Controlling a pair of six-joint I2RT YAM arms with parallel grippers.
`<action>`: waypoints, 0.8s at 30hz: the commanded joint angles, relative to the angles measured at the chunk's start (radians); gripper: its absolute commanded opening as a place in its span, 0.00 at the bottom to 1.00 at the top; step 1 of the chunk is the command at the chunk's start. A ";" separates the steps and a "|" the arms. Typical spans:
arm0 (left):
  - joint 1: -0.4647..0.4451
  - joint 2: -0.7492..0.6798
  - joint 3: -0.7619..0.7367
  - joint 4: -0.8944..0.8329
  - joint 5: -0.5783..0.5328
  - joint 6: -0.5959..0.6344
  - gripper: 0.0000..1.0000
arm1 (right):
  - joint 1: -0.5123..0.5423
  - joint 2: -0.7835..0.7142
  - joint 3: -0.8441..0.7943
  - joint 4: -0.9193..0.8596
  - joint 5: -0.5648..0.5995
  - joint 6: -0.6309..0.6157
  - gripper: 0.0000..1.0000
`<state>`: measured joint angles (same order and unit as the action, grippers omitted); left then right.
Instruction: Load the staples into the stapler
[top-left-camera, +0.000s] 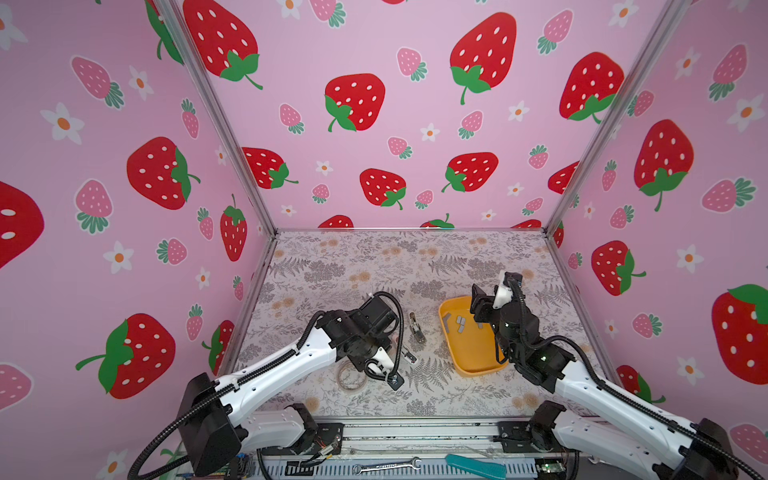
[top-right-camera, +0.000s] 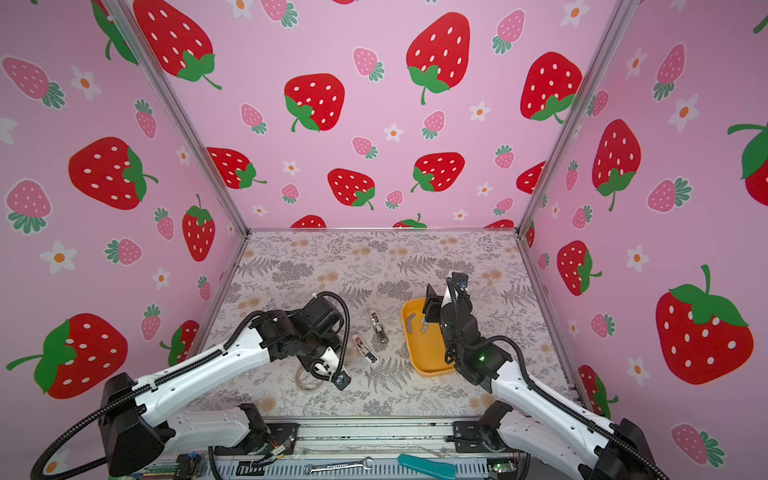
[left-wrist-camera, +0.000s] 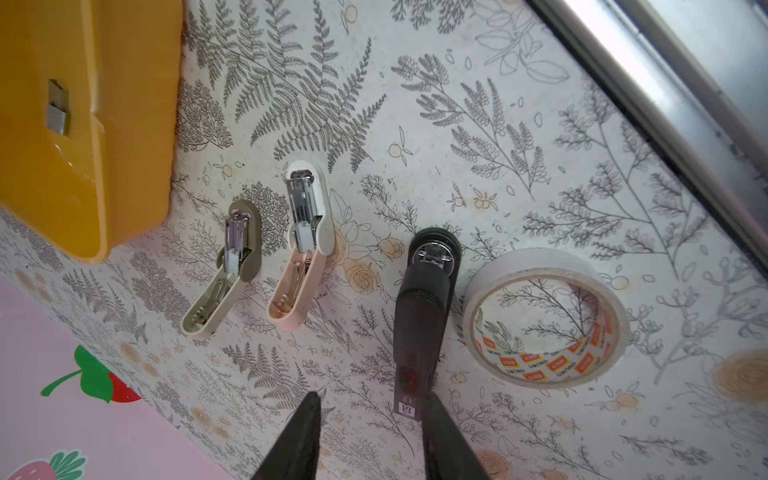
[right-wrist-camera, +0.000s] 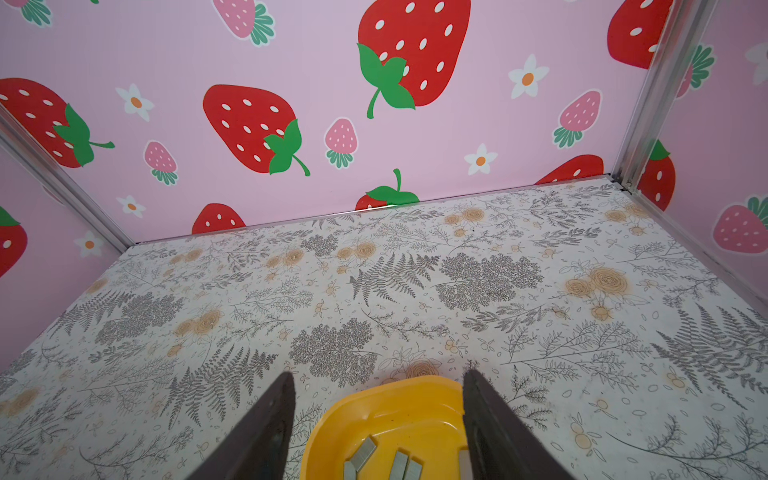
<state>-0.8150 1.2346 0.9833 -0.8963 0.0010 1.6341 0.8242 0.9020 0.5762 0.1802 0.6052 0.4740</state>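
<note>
The walls (top-left-camera: 374, 50) are pink, printed with big red strawberries with green leaves, smaller pink strawberries and white flowers with orange centres. The table (right-wrist-camera: 374, 291) cover is off-white with grey ferns and tan roses. The tray (top-left-camera: 473, 355) is yellow-orange, and the staples (right-wrist-camera: 399, 465) in it are metallic grey. Beside it lie an olive-grey stapler (left-wrist-camera: 255, 249), a cream and pale pink stapler (left-wrist-camera: 324, 216) and a black stapler (left-wrist-camera: 419, 299). The tape roll (left-wrist-camera: 540, 266) is white, its core printed with orange-red labels. The left arm (top-left-camera: 274, 374) and right arm (top-left-camera: 590, 395) are white with black joints.
</note>
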 joint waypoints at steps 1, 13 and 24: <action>0.029 0.008 -0.010 -0.001 0.031 0.010 0.42 | -0.007 -0.011 -0.012 0.024 0.027 0.009 0.68; 0.015 0.138 0.014 -0.031 -0.011 -0.040 0.50 | -0.008 0.100 0.025 0.002 0.028 -0.008 0.75; 0.015 0.184 0.009 -0.026 -0.018 -0.030 0.56 | -0.007 0.140 0.041 0.001 0.011 -0.005 0.75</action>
<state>-0.7975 1.3956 0.9730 -0.8883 -0.0196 1.5890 0.8215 1.0378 0.5903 0.1764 0.6102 0.4698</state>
